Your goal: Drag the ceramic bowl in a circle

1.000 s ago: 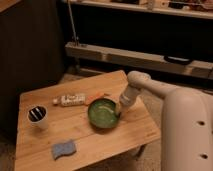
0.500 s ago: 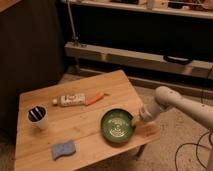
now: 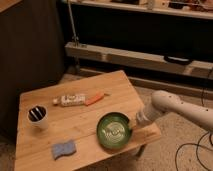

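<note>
The ceramic bowl [image 3: 114,131] is a round, shallow, glossy green dish with a darker rim. It sits near the front right corner of the wooden table [image 3: 80,120]. My gripper [image 3: 134,122] comes in from the right on a white arm and meets the bowl's right rim. The arm's wrist hides the gripper's tips.
A white cup with dark contents [image 3: 38,117] stands at the left. A blue sponge [image 3: 64,149] lies at the front left. A small bottle [image 3: 69,100] and an orange carrot [image 3: 96,98] lie at the back middle. The bowl is close to the table's front right edge. Dark shelving stands behind.
The bowl has moved from the table's right middle toward the front right corner, then slightly left. The arm has swung out to the right and toward the front.
</note>
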You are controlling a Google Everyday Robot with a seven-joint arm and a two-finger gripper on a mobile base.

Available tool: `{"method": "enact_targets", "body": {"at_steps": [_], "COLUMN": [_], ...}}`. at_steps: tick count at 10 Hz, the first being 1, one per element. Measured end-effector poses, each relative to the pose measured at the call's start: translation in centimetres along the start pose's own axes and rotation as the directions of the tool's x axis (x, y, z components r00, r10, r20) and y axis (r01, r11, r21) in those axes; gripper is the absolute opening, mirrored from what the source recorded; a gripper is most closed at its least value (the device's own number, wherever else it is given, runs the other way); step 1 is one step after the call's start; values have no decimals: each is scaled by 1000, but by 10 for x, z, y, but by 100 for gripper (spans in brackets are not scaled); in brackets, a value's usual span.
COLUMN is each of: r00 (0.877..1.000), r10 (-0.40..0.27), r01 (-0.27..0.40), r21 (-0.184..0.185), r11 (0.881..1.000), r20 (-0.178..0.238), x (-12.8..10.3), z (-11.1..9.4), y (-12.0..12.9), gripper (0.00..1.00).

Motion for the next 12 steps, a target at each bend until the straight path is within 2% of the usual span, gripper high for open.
{"method": "enact_targets", "body": {"at_steps": [3, 5, 8, 10, 12], "r00": [996, 989, 992, 992, 989], "r10": [-93, -136, -82, -21, 59], "r01": [94, 137, 86, 29, -49], "r21": [4, 21, 42, 65, 77], "r11": [996, 990, 995, 997, 996], "r20": [-14, -52, -95, -121, -132], "x": [-38, -71, -110, -125, -130], "z": [20, 45, 71, 81, 79], "y": [73, 115, 111, 87, 51], "gripper": [20, 20, 20, 20, 20]}}
